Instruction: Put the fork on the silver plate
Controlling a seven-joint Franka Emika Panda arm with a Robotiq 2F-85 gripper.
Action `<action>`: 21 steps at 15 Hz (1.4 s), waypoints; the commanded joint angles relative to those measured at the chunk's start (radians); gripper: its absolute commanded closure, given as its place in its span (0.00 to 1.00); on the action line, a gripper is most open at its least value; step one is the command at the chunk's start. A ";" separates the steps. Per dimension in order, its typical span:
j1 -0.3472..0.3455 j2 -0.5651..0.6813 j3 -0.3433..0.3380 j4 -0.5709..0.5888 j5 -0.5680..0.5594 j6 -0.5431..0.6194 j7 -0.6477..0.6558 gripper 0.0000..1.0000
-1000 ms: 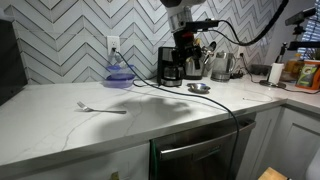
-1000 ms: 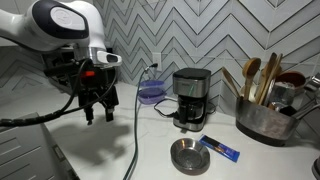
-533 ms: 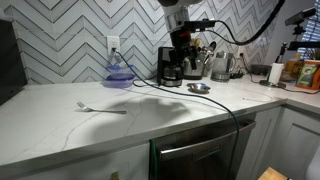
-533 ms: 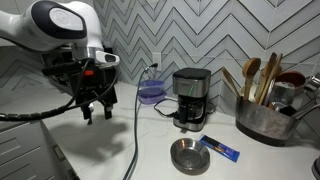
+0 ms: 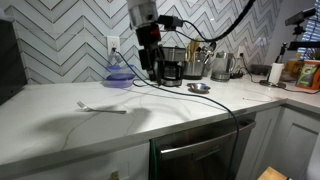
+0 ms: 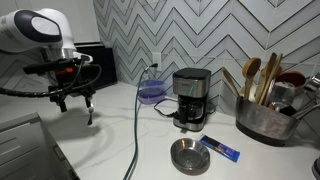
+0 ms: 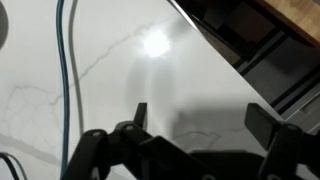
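Gripper is hanging spread wide above the counter, gripping nothing. Fork is lying near-left on the counter, well apart from the silver plate far right.

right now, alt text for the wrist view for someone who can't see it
The gripper hangs over a white marbled countertop, jaws open with nothing between them. A blue-green cable runs down the left side; the counter's edge cuts across the upper right.

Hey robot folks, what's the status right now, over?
End effector open, empty, in the air. Fork flat on counter, not on silver plate. Black cable trails across counter near plate.
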 commanded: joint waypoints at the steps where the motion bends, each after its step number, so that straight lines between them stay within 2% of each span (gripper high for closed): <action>1: 0.055 0.034 0.018 0.008 0.057 0.074 -0.122 0.00; 5: 0.087 0.095 0.022 0.018 0.133 0.207 -0.261 0.00; 6: 0.075 0.055 0.033 0.004 0.093 0.167 -0.188 0.00; 13: 0.076 0.095 0.035 0.022 0.112 0.199 -0.235 0.00; 17: 0.078 0.146 0.028 0.033 0.150 0.304 -0.277 0.00; 21: 0.075 0.205 0.031 0.046 0.235 0.395 -0.335 0.00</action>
